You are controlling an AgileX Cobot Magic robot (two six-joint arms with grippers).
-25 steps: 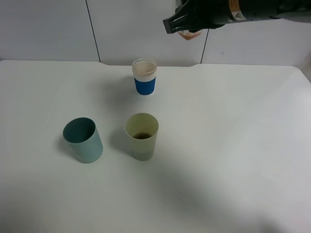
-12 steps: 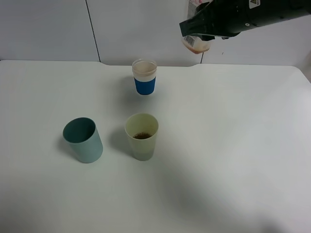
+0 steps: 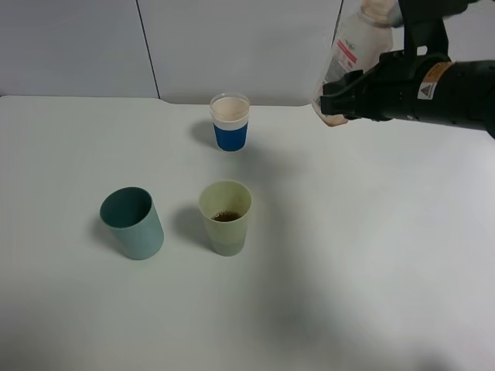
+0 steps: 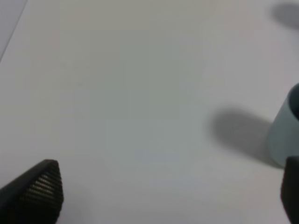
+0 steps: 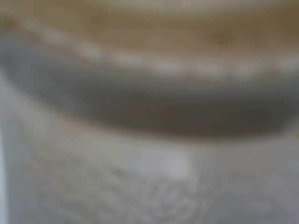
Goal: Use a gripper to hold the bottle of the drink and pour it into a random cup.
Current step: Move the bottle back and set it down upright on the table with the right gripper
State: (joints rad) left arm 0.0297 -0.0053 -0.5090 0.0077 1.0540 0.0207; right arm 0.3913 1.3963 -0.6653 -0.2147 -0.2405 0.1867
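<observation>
My right gripper (image 3: 334, 97) was clamped low on the bottle (image 3: 352, 58), which hung high, neck up and tilted, well apart from the cup (image 3: 226, 224). Risk: with so low a grip, a fast swing could tip the bottle and spill the remaining drink (image 3: 332, 117) onto the table (image 3: 371, 255).
</observation>
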